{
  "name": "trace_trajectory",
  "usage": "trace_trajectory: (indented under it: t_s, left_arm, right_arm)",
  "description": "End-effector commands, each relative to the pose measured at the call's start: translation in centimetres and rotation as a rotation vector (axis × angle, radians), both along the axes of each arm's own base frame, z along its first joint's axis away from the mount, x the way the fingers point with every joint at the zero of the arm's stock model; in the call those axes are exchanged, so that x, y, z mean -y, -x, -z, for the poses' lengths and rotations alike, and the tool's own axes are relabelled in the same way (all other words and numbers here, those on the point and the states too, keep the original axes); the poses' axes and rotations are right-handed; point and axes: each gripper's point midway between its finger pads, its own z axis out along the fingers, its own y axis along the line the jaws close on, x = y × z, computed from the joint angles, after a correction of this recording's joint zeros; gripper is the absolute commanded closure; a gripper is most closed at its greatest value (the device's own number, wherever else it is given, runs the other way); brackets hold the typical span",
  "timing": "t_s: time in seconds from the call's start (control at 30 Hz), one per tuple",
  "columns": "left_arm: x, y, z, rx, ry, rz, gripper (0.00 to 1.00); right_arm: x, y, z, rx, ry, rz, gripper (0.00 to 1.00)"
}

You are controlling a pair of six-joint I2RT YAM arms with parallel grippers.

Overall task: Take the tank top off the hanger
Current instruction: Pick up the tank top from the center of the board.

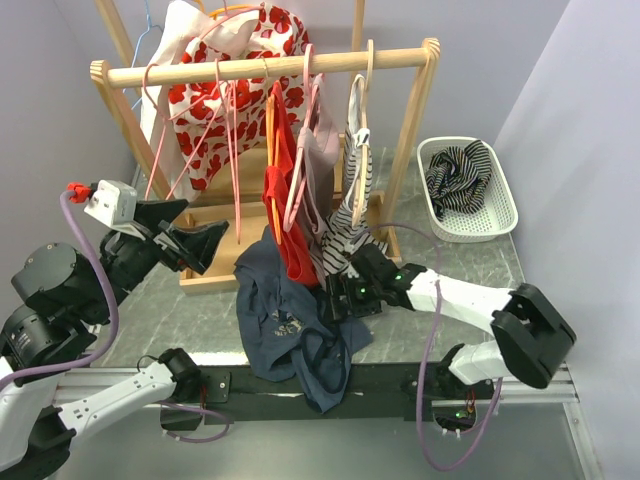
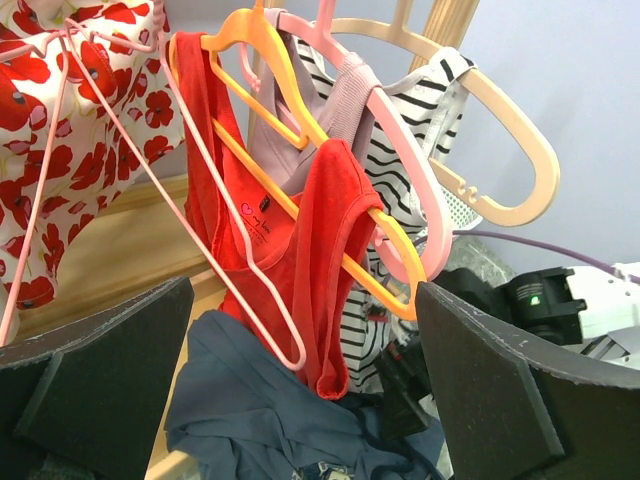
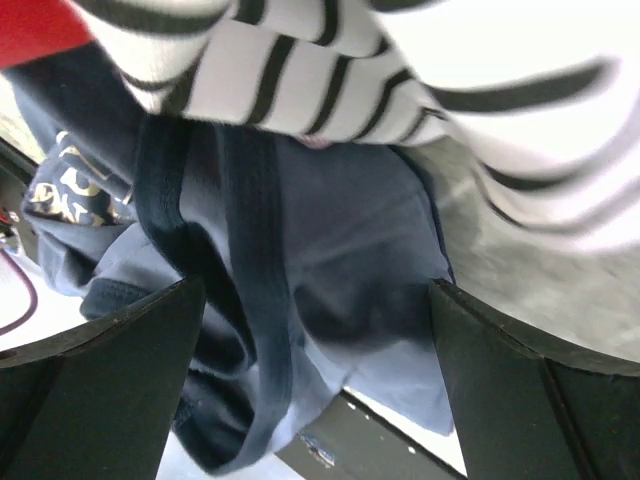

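A grey marbled counter [image 1: 480, 270] carries a wooden clothes rack [image 1: 270, 68] hung with garments. A navy blue tank top [image 1: 290, 320] lies crumpled on the counter below the rack, off any hanger, its lower end draped over the near edge. A red tank top [image 2: 330, 230] hangs on an orange plastic hanger [image 2: 250, 40]. The left arm's fingers [image 2: 90, 380] stand wide open and empty, facing the hanging clothes. The right arm's fingers [image 3: 520, 400] are also spread wide, holding nothing, just over the navy fabric.

Top view looks down on the whole tabletop [image 1: 470, 270]; left wrist faces the rack [image 1: 270, 68], right wrist hugs the navy garment [image 1: 290, 320] all share.
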Motion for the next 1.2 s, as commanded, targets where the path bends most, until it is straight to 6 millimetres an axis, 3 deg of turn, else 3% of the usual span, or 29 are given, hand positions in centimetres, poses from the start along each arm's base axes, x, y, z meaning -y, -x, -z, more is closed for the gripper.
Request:
trace_trajectory:
  t_s: [0.0, 0.2, 0.33, 0.37, 0.53, 0.67, 0.77, 0.87, 0.9, 0.97, 1.0, 1.03, 1.07, 1.1, 1.17]
  left_arm:
    - [-0.1, 0.2, -1.2, 0.038, 0.028, 0.004, 0.01]
    - [-0.3, 0.0, -1.0, 0.040, 0.021, -0.009, 0.00]
    - [-0.2, -0.1, -0.8, 0.028, 0.010, -0.011, 0.01]
    - [-0.3, 0.0, -0.9, 0.028, 0.012, -0.011, 0.01]
    - [-0.6, 0.1, -1.0, 0.038, 0.026, -0.020, 0.01]
    - [-0.6, 0.2, -0.9, 0.036, 0.025, -0.018, 0.01]
    - [-0.6, 0.2, -0.9, 0.034, 0.021, -0.017, 0.01]
    - [-0.7, 0.1, -0.9, 0.035, 0.021, -0.023, 0.01]
    - [-0.7, 0.1, -0.9, 0.035, 0.020, -0.021, 0.01]
    - [-0.7, 0.1, -0.7, 0.035, 0.020, -0.021, 0.01]
    - [-0.6, 0.0, -0.6, 0.033, 0.018, -0.021, 0.00]
    - [-0.5, 0.0, -0.5, 0.031, 0.016, -0.020, 0.01]
    - [-0.5, -0.1, -0.5, 0.029, 0.012, -0.020, 0.00]
    - [-0.4, -0.2, -0.3, 0.028, 0.009, -0.022, 0.01]
    - [-0.2, -0.2, -0.3, 0.031, 0.007, -0.014, 0.01]
  right_arm:
    - [-2.6, -1.1, -0.7, 0.042, -0.041, -0.018, 0.00]
    - [-3.3, 0.6, 1.4, 0.008, 0.002, -0.039, 0.00]
    - [-2.1, 0.7, 2.7, 0.004, 0.092, -0.031, 0.04]
    - [-1.9, 0.8, 2.9, 0.000, 0.109, -0.037, 0.14]
    - [-1.7, 1.8, 4.1, -0.051, 0.131, -0.065, 0.43]
    - [-1.0, 2.0, 4.2, -0.045, 0.150, -0.045, 0.78]
    - [-0.2, 2.0, 3.1, -0.021, 0.156, -0.018, 1.00]
    - [0.7, 1.5, 0.2, 0.054, 0.135, 0.020, 1.00]
    - [0.7, 1.1, -2.2, 0.109, 0.083, 0.036, 1.00]
    - [2.2, 0.7, -4.1, 0.166, 0.093, 0.098, 1.00]
    - [2.5, 0.5, -6.8, 0.228, 0.032, 0.127, 1.00]
    - [3.2, 0.2, -8.0, 0.258, 0.018, 0.175, 1.00]
    - [4.6, -0.2, -8.8, 0.298, 0.040, 0.229, 1.00]
    - [5.6, -0.7, -11.5, 0.370, -0.012, 0.286, 1.00]
    - [8.5, -1.6, -13.5, 0.446, 0.017, 0.418, 1.00]
